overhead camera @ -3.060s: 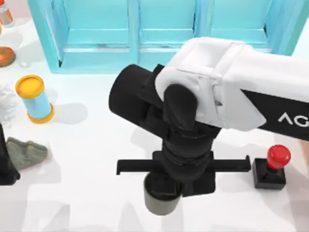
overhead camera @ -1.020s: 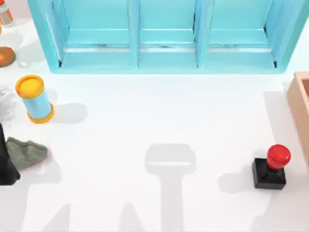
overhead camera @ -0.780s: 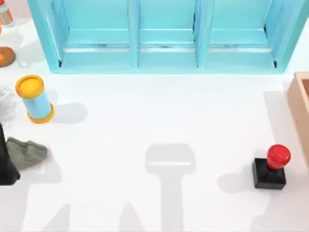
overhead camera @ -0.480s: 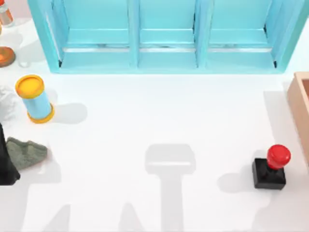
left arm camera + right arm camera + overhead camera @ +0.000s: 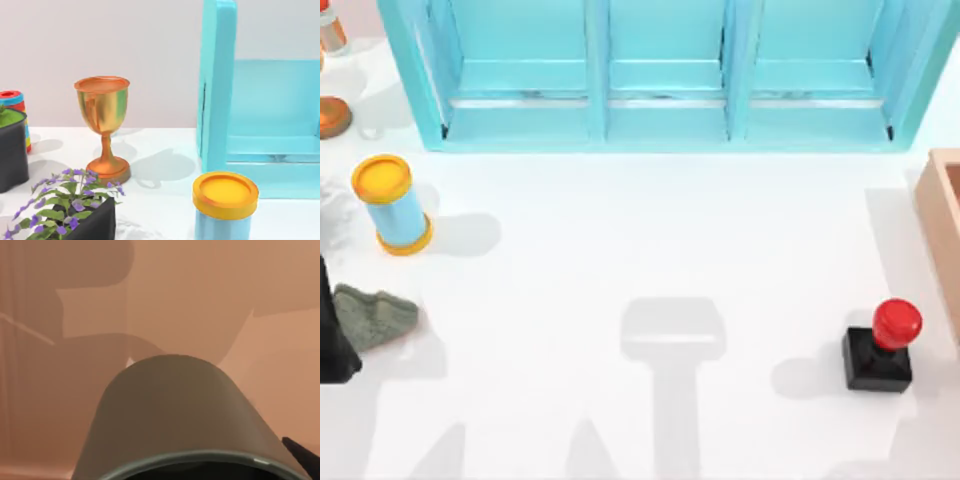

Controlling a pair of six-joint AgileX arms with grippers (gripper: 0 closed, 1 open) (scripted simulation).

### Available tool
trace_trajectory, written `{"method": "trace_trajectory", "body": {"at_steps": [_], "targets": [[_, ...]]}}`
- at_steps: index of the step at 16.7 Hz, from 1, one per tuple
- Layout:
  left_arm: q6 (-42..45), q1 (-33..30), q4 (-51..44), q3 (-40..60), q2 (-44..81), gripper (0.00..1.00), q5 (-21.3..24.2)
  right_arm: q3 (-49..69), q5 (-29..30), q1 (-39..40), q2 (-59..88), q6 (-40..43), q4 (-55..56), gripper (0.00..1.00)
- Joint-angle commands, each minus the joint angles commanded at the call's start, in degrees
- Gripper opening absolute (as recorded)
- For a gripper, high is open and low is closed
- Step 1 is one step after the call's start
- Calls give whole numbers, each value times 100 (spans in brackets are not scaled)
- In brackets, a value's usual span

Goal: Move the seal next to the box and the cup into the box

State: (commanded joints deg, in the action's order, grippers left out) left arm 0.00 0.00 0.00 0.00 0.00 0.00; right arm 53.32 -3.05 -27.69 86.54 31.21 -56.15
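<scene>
The cup (image 5: 175, 415) sits directly under the right gripper's wrist camera over the box (image 5: 210, 300) floor; its grip cannot be told.

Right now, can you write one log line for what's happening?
cup: close under right wrist camera, over tan box | seal: beside box, right side | left arm: by goblet

Table mid (image 5: 620, 250) open, shelf unit (image 5: 660, 70) blocks far edge, seal (image 5: 880, 350) near box (image 5: 940, 230) at right

The top view looks down at a slant into the turquoise shelf unit (image 5: 660, 75), whose end panel the low left wrist view faces.
</scene>
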Motion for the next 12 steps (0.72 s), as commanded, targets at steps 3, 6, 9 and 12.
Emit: {"method": "trace_trajectory", "body": {"at_steps": [3,6,9,12], "targets": [[0,0,0,0,0,100,0,-213,261,-17,-66,-231,340,0],[0,0,0,0,0,100,0,-398,532,-8,-104,-380,509,0],[0,0,0,0,0,100,0,-407,543,-7,-105,-385,514,0],[0,0,0,0,0,100,0,-407,543,-7,-105,-385,514,15]]}}
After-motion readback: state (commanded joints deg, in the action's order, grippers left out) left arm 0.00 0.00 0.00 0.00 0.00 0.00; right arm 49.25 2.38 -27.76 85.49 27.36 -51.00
